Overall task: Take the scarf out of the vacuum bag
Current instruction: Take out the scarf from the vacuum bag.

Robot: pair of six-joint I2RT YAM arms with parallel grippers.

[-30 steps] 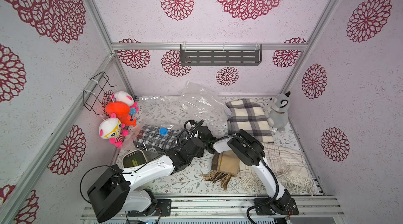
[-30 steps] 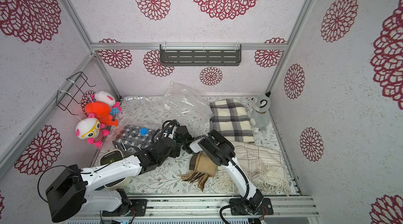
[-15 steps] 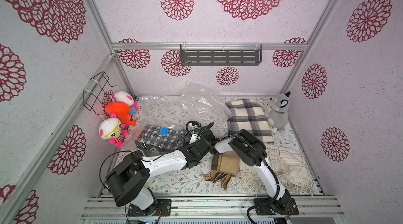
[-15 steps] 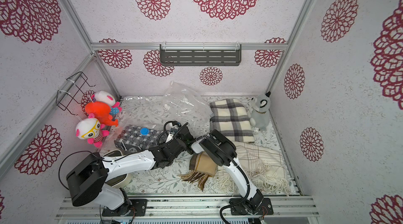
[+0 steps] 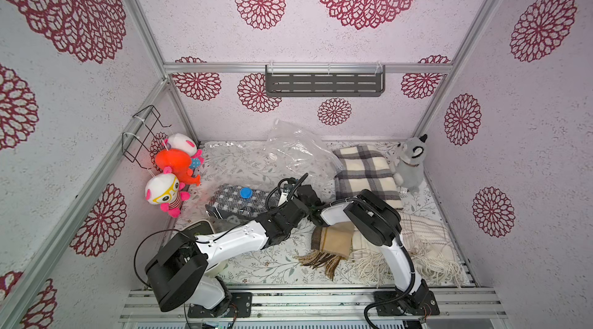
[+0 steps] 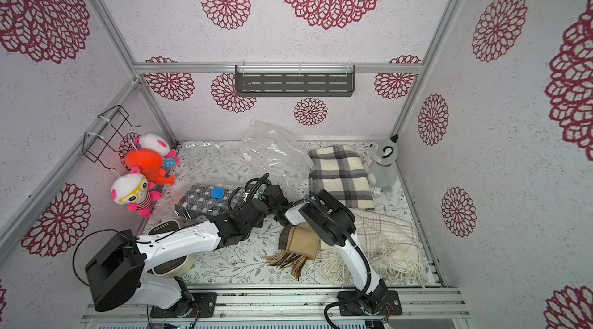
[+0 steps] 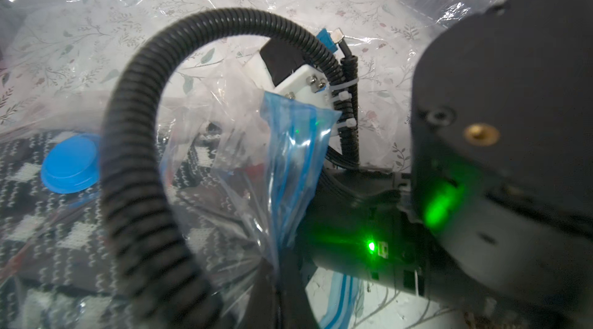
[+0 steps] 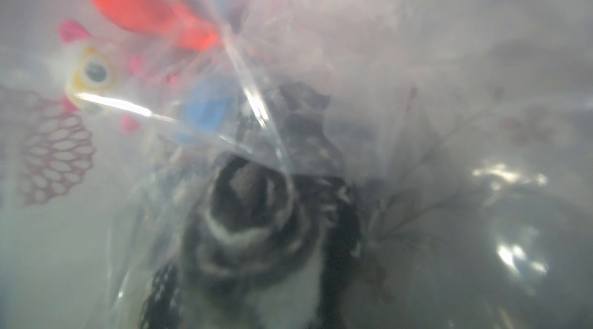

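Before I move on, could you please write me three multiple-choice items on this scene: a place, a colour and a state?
1. Where is the grey plush toy? A hanging on a side wall; B beside the plaid blanket in a far corner; C at the front edge.
2. What colour is the valve cap on the vacuum bag? A red; B white; C blue.
3. What state is the dark patterned scarf in? A inside the bag; B spread out loose; C hanging up.
Key: 1 B, it stands by the blanket; 2 C, a blue disc; 3 A, plastic covers it.
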